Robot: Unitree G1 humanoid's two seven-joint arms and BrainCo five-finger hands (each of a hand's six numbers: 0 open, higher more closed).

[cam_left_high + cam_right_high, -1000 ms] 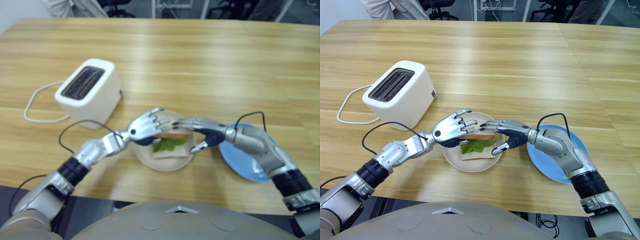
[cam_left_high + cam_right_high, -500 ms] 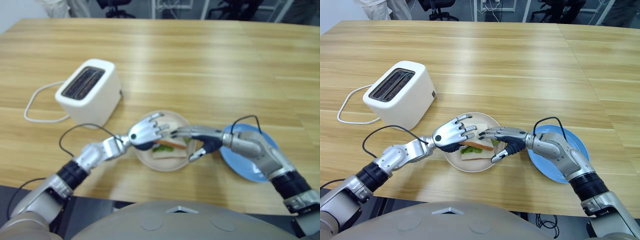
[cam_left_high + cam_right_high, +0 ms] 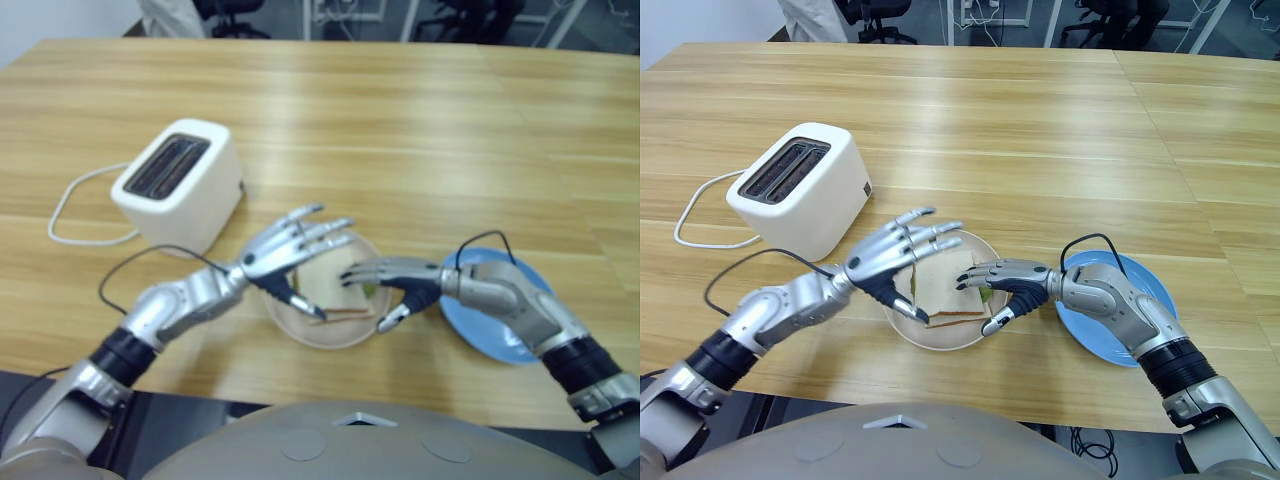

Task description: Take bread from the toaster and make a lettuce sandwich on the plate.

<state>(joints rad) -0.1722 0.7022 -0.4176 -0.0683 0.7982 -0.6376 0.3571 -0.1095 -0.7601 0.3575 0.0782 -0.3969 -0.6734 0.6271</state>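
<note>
Pale wood planks with a fine lengthwise grain and a soft sheen make up the tabletop (image 3: pixel 1040 130). At its left stands a boxy cream toaster (image 3: pixel 805 195) with rounded corners and two dark slots on top. A thin white cord (image 3: pixel 682 222) loops from it across the wood.

Near the front edge sits a round, matte beige plate (image 3: pixel 940 346) with a shallow raised rim. On it lies the sandwich (image 3: pixel 945 290): a square slice of light bread, flat and smooth on top, with a darker crust line along its near edge. A small ruffle of green lettuce (image 3: pixel 986 293) peeks out at its right side. Just to the right of the beige plate is a glossy blue plate (image 3: pixel 1092 342), also round.

Both hands are jointed silver metal with dark palms. The left robot hand (image 3: pixel 888 258) hangs over the left part of the beige plate. Its fingers are spread wide and straight and hold nothing, with the sandwich just to its right. The right robot hand (image 3: pixel 1025 285) is at the sandwich's right edge, and its forearm crosses above the blue plate. Its fingers stretch out over the bread and lettuce, and its thumb points down toward the plate rim. They are parted, not closed on the sandwich. Whether the fingertips touch the bread cannot be told.
</note>
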